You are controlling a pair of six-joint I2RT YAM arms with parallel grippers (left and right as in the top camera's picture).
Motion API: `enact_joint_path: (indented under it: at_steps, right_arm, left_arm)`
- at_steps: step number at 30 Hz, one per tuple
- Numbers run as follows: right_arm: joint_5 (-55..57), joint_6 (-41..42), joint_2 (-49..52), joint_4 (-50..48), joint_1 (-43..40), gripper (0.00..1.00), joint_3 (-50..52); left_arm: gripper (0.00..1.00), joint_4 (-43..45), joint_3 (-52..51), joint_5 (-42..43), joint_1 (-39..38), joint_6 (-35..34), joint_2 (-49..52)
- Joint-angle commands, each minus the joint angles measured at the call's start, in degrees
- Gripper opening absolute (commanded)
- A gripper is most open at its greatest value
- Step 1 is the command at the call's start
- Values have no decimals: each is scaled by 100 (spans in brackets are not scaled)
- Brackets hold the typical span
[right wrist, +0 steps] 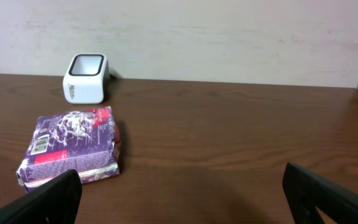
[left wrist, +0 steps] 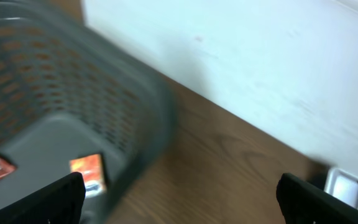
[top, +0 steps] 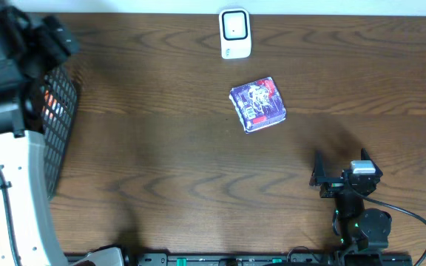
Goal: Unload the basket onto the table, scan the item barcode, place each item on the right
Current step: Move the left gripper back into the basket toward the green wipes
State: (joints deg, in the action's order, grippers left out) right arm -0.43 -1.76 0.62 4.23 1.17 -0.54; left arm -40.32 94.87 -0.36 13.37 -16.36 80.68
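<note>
The item is a purple packet point(top: 257, 105) with red and white print, lying flat mid-table; the right wrist view shows a small white label on the packet point(right wrist: 73, 146). The white barcode scanner point(top: 234, 33) stands at the far edge, also visible as the scanner point(right wrist: 86, 78) and, blurred, the scanner point(left wrist: 344, 185). My right gripper point(top: 318, 171) is open near the front right, well short of the packet, nothing between its fingers point(right wrist: 48, 202). My left gripper point(top: 59, 41) is open above the basket at the far left, holding nothing.
A dark mesh basket point(top: 58, 125) stands at the left edge; the basket point(left wrist: 73, 93) holds orange-printed packets point(left wrist: 87, 173). A white wall runs behind the table's far edge.
</note>
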Motion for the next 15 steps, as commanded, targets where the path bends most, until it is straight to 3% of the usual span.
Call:
enact_joint_path:
  at_steps: [1,7,12,15]
  right_arm:
    - [-11,-46,-31,4,-48,99,24]
    - [-11,-46,-31,4,-48,99,24]
    - [-11,-46,-31,4,-48,99,24]
    - [-11,-46,-31,4,-48,99,24]
  left_arm:
    - [98,-83,76,-74,514,-542,2]
    - [98,-111,70,-227,1346,-949,81]
    - [98,-422,59,-1537,1766,-1058,212]
    - [98,-555,15,-1843,1912,-1228,376]
